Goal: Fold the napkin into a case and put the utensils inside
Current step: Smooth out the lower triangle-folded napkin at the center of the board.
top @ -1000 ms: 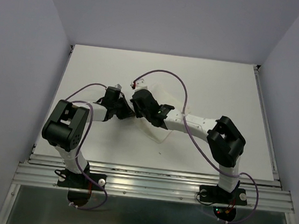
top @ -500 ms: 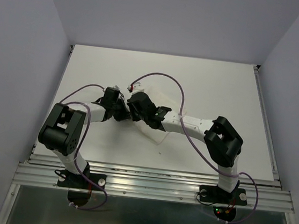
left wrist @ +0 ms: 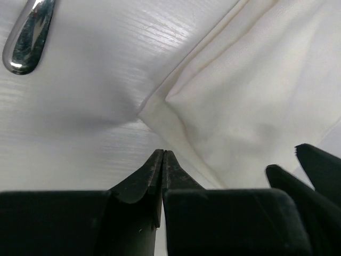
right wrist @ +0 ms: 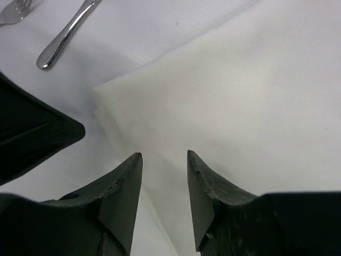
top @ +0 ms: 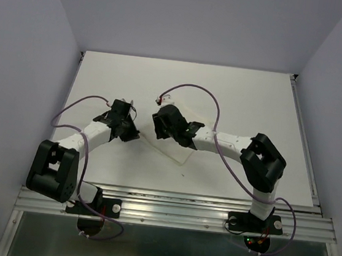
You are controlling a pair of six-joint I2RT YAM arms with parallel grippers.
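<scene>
left gripper sat low over the table, jaws pressed together on nothing, tips just short of the corner of the folded napkin. right gripper stood with jaws parted, nothing between them, over the napkin's near edge. napkin lay flat in layers at mid-table, between both wrists. two utensils lay on bare table beyond that corner, apart from the napkin: one showing a rounded handle, the other a fork.
</scene>
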